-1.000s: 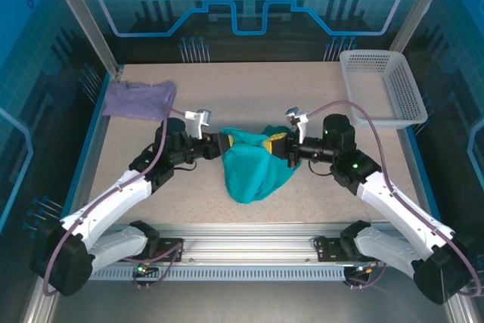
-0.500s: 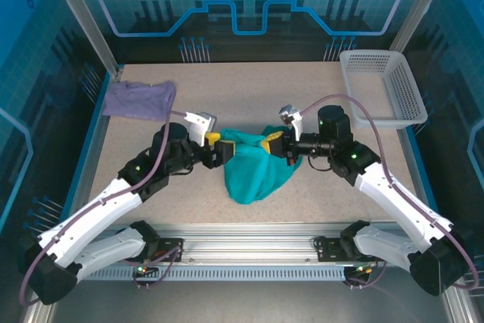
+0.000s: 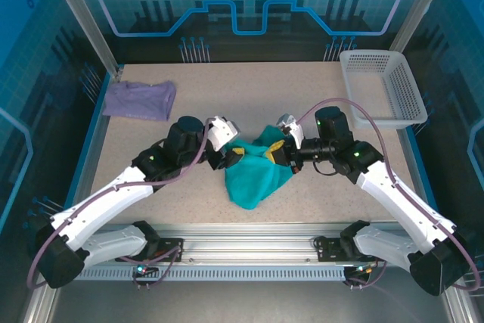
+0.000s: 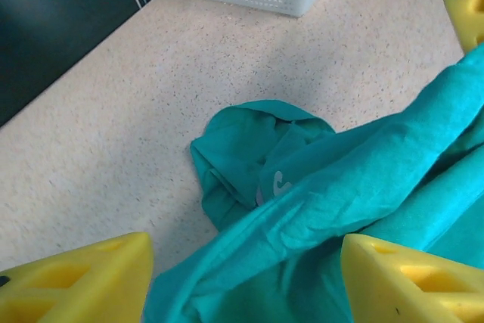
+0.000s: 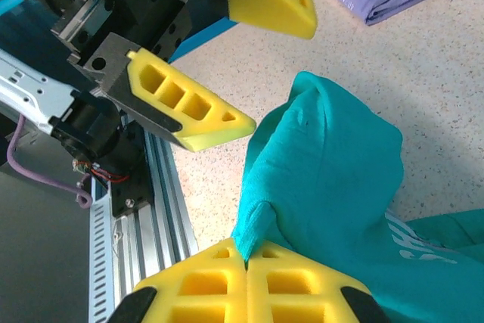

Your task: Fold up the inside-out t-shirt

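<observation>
1. We judged the step in hand to be finding a second hold. The right tool (image 3: 280, 149) was clamped on a bunched edge of the inside-out t-shirt (image 3: 255, 175) and held that part up off the bench (image 3: 302, 88). The left tool (image 3: 233, 154) stood with its jaws apart; cloth ran across the gap between them, unpinched.
2. To do this well, we thought the left tool should close on one clear edge, a hem or a seam, rather than on a wad of layers. A grip on several layers would make the shirt hard to open out.
3. The right tool's pinch sat at the very tips of its fingers (image 5: 197, 285), on a thin gather of cloth. We reckoned a sharp pull could slip it, so any spreading of the arms ought to be slow and even.
4. The bare bench beyond the heap looked the best place to lay the shirt flat, well apart from the lavender shirt (image 3: 140, 100) at the far left and the white basket (image 3: 382, 85) at the far right.
5. The shirt was teal-green, soft and crumpled. It lay mid-bench between the two arms, one ridge lifted to the right tool and the rest pooled toward the near edge.
6. A bit of white print (image 4: 276, 183) showed among the folds. We could not tell sleeves from collar.
</observation>
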You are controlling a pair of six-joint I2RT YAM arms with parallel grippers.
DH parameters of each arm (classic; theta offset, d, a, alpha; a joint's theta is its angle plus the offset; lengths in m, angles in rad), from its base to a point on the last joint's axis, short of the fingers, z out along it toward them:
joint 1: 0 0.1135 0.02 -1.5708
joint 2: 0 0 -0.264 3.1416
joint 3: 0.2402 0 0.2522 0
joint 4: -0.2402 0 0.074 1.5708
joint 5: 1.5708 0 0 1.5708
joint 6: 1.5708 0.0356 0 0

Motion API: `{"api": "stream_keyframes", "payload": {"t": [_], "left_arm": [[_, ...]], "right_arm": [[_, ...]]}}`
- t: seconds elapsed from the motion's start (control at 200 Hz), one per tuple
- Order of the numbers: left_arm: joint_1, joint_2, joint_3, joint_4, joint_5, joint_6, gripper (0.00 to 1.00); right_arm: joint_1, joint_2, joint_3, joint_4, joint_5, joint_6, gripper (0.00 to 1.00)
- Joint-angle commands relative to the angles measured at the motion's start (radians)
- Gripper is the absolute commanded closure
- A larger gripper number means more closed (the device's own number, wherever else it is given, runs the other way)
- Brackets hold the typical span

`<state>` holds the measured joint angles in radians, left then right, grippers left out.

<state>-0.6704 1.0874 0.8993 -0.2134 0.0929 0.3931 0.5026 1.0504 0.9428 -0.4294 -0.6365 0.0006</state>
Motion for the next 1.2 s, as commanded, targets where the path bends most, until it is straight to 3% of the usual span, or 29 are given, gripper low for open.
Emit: {"api": "stream_keyframes", "payload": {"t": [0.0, 0.21, 0.545, 0.71, 0.79, 0.865, 0.915, 0.955, 1.025, 1.115, 1.195], "left_arm": [[-0.004, 0.051, 0.033, -0.025, 0.065, 0.249, 0.33], [-0.001, 0.149, 0.115, -0.143, 0.099, 0.407, 0.33], [-0.001, 0.231, 0.189, -0.155, 0.243, 0.435, 0.45], [-0.001, 0.284, 0.245, -0.192, 0.313, 0.386, 0.57], [-0.001, 0.311, 0.271, -0.202, 0.330, 0.346, 0.74], [0.003, 0.311, 0.288, -0.175, 0.340, 0.239, 0.92], [0.007, 0.301, 0.298, -0.144, 0.342, 0.104, 1.00], [0.006, 0.286, 0.302, -0.114, 0.343, -0.035, 1.00], [0.006, 0.247, 0.284, -0.047, 0.329, -0.314, 1.00], [0.001, 0.208, 0.254, -0.028, 0.287, -0.608, 1.00], [-0.007, 0.196, 0.260, -0.110, 0.236, -0.744, 1.00]], "right_arm": [[-0.009, 0.005, 0.039, -0.051, -0.008, -0.045, 1.00], [-0.013, 0.005, 0.042, -0.054, -0.014, -0.059, 1.00], [-0.017, 0.005, 0.028, -0.071, -0.013, -0.099, 1.00], [-0.016, 0.013, 0.021, -0.039, -0.051, -0.097, 1.00], [-0.015, 0.012, 0.014, -0.028, -0.053, -0.102, 1.00], [-0.014, -0.007, -0.015, -0.017, 0.021, -0.112, 1.00], [-0.009, -0.031, -0.045, 0.014, 0.162, -0.085, 0.98], [-0.001, -0.048, -0.058, 0.039, 0.279, -0.054, 0.95], [0.011, -0.080, -0.101, 0.060, 0.522, 0.074, 0.77], [0.027, -0.108, -0.114, 0.050, 0.605, 0.228, 0.63], [0.066, -0.142, -0.150, 0.078, 0.605, 0.327, 0.54]]}}
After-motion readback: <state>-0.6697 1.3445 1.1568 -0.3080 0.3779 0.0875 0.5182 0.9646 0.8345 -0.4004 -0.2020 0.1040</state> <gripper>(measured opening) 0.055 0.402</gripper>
